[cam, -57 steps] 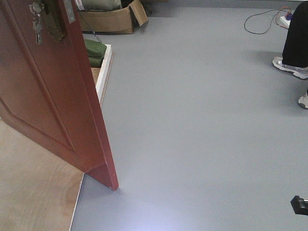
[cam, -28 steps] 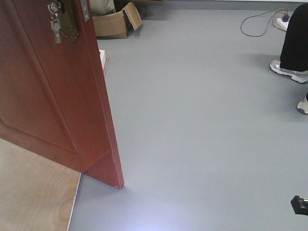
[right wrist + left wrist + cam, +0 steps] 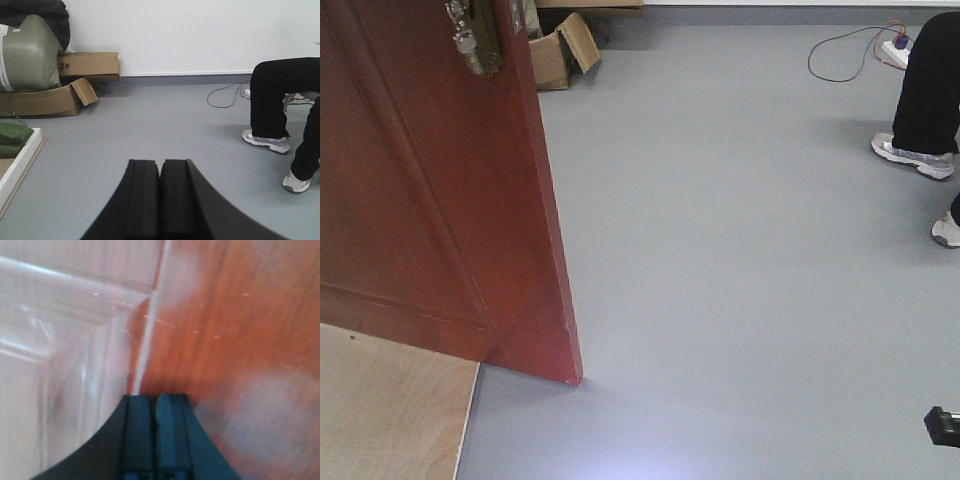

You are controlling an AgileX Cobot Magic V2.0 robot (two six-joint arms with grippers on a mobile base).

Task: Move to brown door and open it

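The brown door fills the left of the front view, standing ajar with its free edge toward me and its bottom corner on the grey floor. A brass lock plate with hanging keys sits near its top. In the left wrist view the door's glossy panel moulding is blurred and very close, right in front of my left gripper, which is shut with nothing between the fingers. My right gripper is shut and empty, pointing over open grey floor, away from the door.
A seated person's black-trousered legs and pale shoes are at the right, with a cable behind. Cardboard boxes, a green bundle and a white frame lie at the left. Plywood flooring lies below the door.
The door now fills more of the front view. Its edge, lock plate and keys have shifted right, covering the white frame and green bags. The box and the person's legs also shifted.
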